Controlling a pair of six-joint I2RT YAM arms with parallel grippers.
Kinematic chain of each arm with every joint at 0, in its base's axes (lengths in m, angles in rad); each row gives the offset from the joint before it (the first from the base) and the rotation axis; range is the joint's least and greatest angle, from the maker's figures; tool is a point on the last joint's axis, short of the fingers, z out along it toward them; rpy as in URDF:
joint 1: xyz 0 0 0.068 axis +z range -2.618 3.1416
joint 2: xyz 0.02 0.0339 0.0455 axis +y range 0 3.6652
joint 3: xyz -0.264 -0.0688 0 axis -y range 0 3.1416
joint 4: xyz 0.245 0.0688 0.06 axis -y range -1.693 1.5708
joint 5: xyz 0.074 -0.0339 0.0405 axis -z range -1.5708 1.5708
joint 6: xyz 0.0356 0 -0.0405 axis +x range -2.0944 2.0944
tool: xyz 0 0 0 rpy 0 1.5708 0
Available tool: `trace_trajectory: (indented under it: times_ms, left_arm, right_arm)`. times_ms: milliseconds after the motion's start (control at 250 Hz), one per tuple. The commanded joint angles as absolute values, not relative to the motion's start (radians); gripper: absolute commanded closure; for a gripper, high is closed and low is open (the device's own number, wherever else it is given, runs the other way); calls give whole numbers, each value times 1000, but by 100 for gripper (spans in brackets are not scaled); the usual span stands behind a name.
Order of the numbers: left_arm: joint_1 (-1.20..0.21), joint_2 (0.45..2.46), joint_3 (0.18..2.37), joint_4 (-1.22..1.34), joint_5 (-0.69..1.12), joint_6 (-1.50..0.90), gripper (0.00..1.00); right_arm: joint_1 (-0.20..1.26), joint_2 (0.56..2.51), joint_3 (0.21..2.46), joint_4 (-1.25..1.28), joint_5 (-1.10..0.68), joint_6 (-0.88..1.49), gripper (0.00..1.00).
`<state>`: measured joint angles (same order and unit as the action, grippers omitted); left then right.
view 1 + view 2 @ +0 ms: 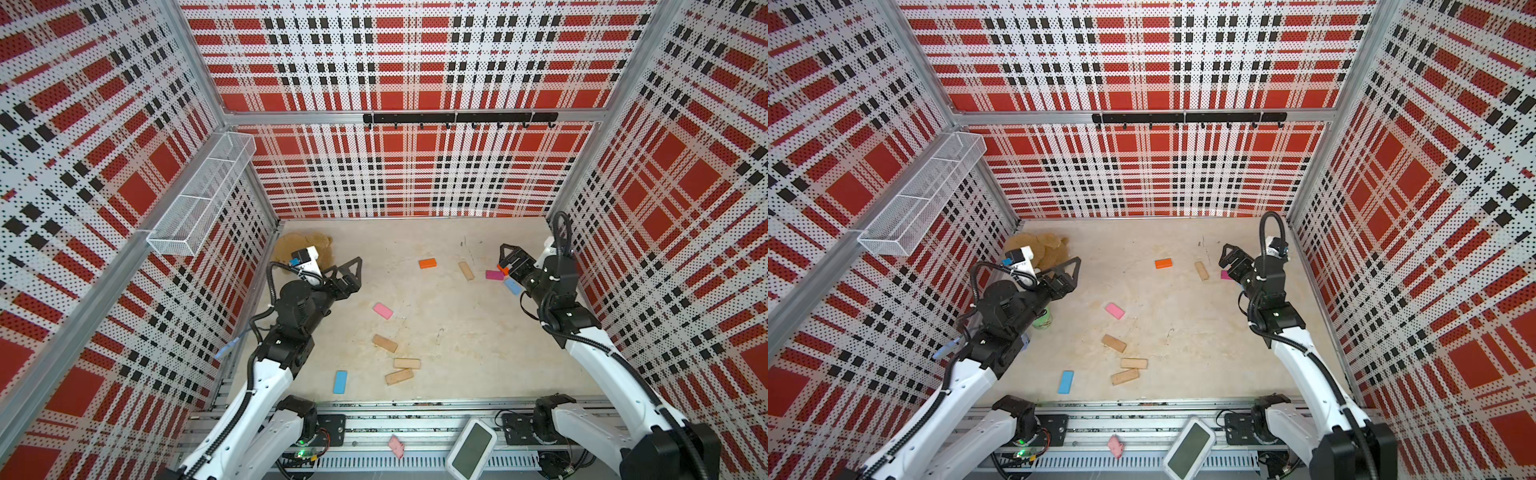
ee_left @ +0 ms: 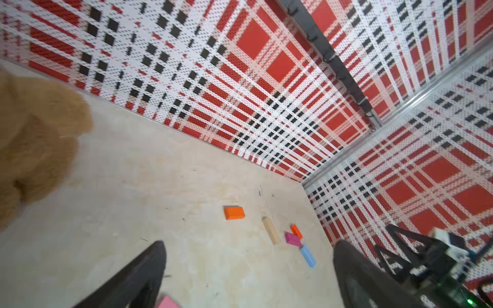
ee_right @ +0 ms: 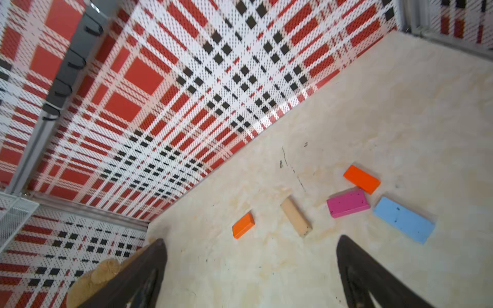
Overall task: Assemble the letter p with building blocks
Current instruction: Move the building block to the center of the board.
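Left hand, right hand spread; building blocks lie on table, outside wall basket.

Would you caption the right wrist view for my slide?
Open right gripper faces tan block, magenta block, light blue block, orange blocks.

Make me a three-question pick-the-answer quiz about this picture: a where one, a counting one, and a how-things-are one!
1. Where is the brown furry teddy bear? A) the pale table, far left corner B) in the wire basket C) beside the right arm
2. How many plain tan wooden blocks show in a top view? A) one B) four C) nine
3. How do the small coloured building blocks lie? A) stacked up B) scattered about C) inside the basket
Answers: A, both top views show it there; B, one far, three near; B, none is stacked.
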<state>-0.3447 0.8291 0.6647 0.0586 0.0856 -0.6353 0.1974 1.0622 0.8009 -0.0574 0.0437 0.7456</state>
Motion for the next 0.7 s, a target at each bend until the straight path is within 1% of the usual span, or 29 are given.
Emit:
trace_trajectory:
  times_ms: [0, 88, 228, 288, 388, 524, 632, 696]
  left_arm:
    - [-480, 870, 702, -131, -34, -525, 1]
    - [-581, 897, 718, -175, -148, -504, 1]
    - [-684, 965, 741, -244, -184, -506, 1]
    - [-738, 1007, 742, -252, -235, -503, 1]
    - [-818, 1101, 759, -258, -324, -498, 1]
    - [-853, 1265, 822, -258, -348, -511, 1]
    - [-861, 1424, 920, -270, -360, -538, 1]
    - [-861, 1533, 1008, -308, -377, -555, 1]
  right_arm:
    - [250, 1093, 882, -147, 5, 692, 0]
    - [293, 1049, 836, -133, -19, 666, 0]
    - [396, 945, 764, -199, 22, 627, 0]
    - [431, 893, 723, -226, 29, 619, 0]
    - [443, 808, 677, -294, 42, 601, 0]
    - [443, 695, 621, -315, 72, 567, 0]
    - [443, 659, 598, -290, 9, 580, 0]
    - [443, 643, 592, -296, 8, 580, 0]
